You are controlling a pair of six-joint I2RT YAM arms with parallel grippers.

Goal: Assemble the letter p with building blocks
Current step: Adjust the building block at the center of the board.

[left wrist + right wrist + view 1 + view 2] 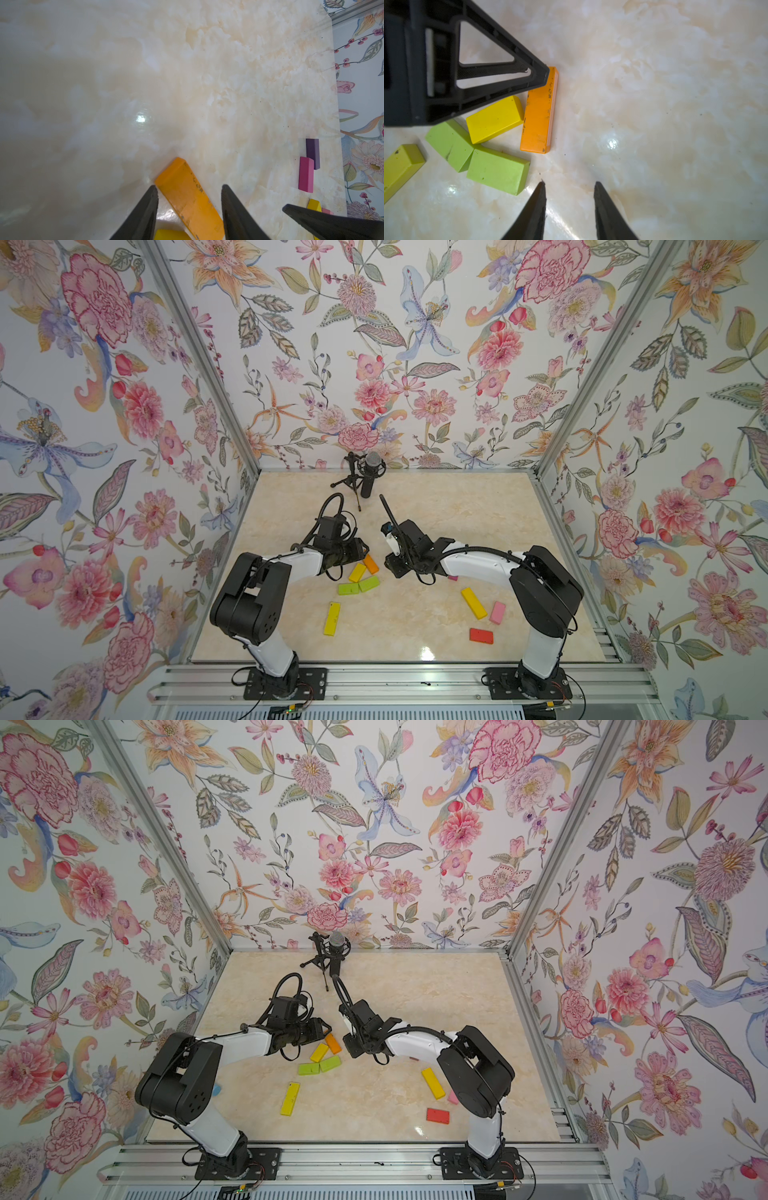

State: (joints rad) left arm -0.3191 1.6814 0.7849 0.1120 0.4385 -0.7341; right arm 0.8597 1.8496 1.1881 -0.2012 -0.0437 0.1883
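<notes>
Black microphone (371, 472) on small black tripod (348, 479) stood at the far edge of the glossy cream marble-patterned bench (457, 522). Floral wallpaper walls (374, 344) enclosed three sides; aluminium rail (395, 680) along near edge.

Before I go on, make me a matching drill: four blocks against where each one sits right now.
Blocks:
1. orange block
2. red block
3. purple block
4. pink block

Places:
A. side by side with the magenta block
B. between the fingers of the open left gripper
C. on its own, nearest the front rail
D. beside the long yellow block by the right arm

Pairs: 1-B, 2-C, 3-A, 4-D
</notes>
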